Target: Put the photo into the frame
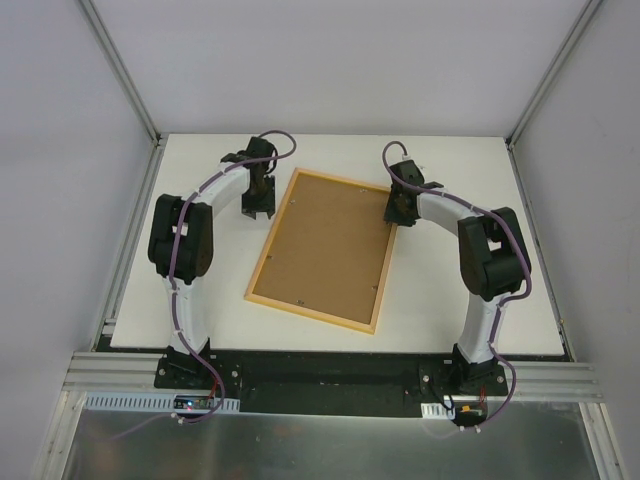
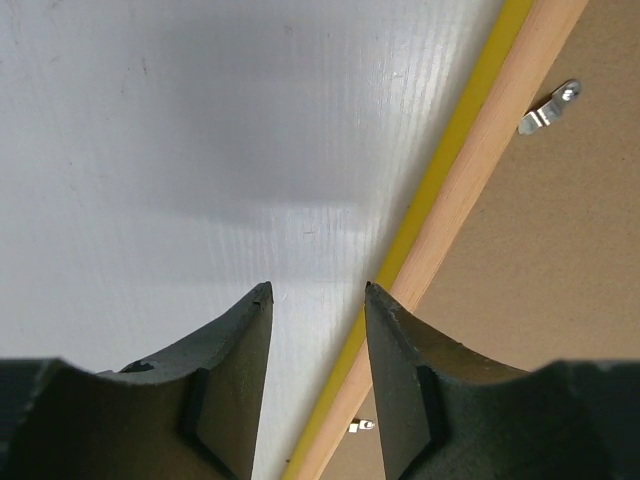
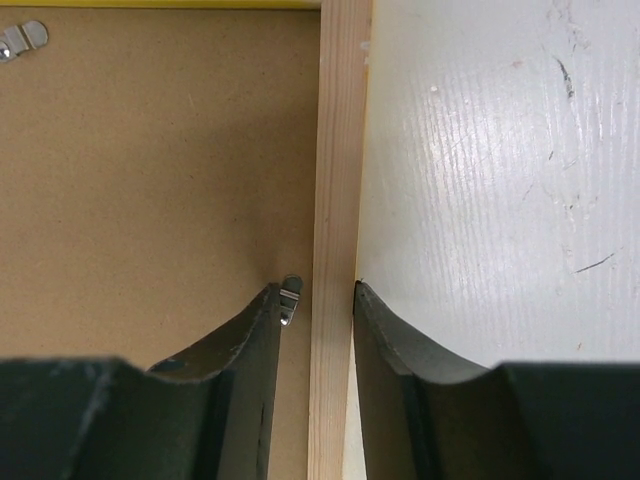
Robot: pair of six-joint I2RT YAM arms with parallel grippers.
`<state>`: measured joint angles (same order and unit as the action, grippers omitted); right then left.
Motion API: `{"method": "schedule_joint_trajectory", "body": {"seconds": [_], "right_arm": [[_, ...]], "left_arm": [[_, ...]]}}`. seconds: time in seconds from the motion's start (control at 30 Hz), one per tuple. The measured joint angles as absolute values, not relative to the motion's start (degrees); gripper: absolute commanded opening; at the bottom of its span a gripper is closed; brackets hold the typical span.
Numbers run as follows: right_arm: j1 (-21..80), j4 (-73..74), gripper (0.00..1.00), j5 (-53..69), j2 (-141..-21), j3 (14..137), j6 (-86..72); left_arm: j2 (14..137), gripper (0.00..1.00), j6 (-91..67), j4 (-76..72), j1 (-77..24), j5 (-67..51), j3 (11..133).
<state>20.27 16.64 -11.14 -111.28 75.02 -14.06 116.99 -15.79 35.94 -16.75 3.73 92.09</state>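
The frame (image 1: 272,240) lies face down near the middle of the white surface (image 1: 420,300). Its pale wood back is up and the brown backing board (image 1: 325,245) sits inside it.

The right claw (image 1: 398,210) is closed on the right rail near the far corner. One finger is over the board beside a small metal clip (image 3: 290,298), and the other is at the rail's outer side. The left claw (image 1: 258,205) is released. It holds nothing and hangs over bare surface just beside the left rail.

The step looks like taking hold of the frame by its rail, to lift or steady it. To do that well, the right claw should stay closed squarely across the rail without catching the clip, because a skewed pinch would twist the thin frame. The left claw would first need to shift across, so that the yellow edge (image 2: 450,150) and the wood fall between its fingers.

The photo shows in no view. It may lie under the board or out of sight, and I cannot tell which. Only a sliver of the yellow front is visible. From above the clips are too small to make out. Even up close, I cannot tell whether the one by the left rail (image 2: 548,110) is turned to lock the board. Neither wrist view shows whether the fingertips touch the surface.
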Motion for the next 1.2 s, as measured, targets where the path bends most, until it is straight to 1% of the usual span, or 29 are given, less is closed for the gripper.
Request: {"method": "schedule_joint_trajectory", "body": {"seconds": [0.03,0.1,0.23,0.37,0.63,0.87,1.03,1.2], "right_arm": [[20.27,16.64,0.20,-11.11,-111.28,75.02,-13.89],[20.27,16.67,0.18,-11.07,-111.28,75.02,-13.39],[20.21,16.69,0.07,-10.83,-111.26,75.02,-12.53],[20.01,16.71,0.01,-10.13,-111.22,75.02,-11.68],[19.84,16.78,0.01,-9.52,-111.18,75.05,-10.61],[19.97,17.56,0.01,-9.19,-111.20,75.57,-8.69],[21.04,18.20,0.00,-9.50,-111.20,75.85,-5.61],[22.76,18.74,0.00,-10.41,-111.20,75.99,-2.22]], "left_arm": [[116.99,0.39,-16.23,35.99,-16.64,3.77,91.83],[116.99,0.38,-17.17,35.97,-16.45,3.77,91.11],[116.99,0.35,-18.70,35.97,-16.45,3.77,89.69],[116.99,0.29,-20.12,35.94,-16.45,3.75,87.77],[116.75,0.20,-21.76,35.68,-16.45,3.57,84.93],[114.28,0.17,-23.22,33.45,-16.45,2.63,81.08],[110.93,0.19,-23.94,32.99,-16.47,0.16,76.60],[106.45,0.28,-24.32,33.87,-16.45,-0.93,74.35]]}}
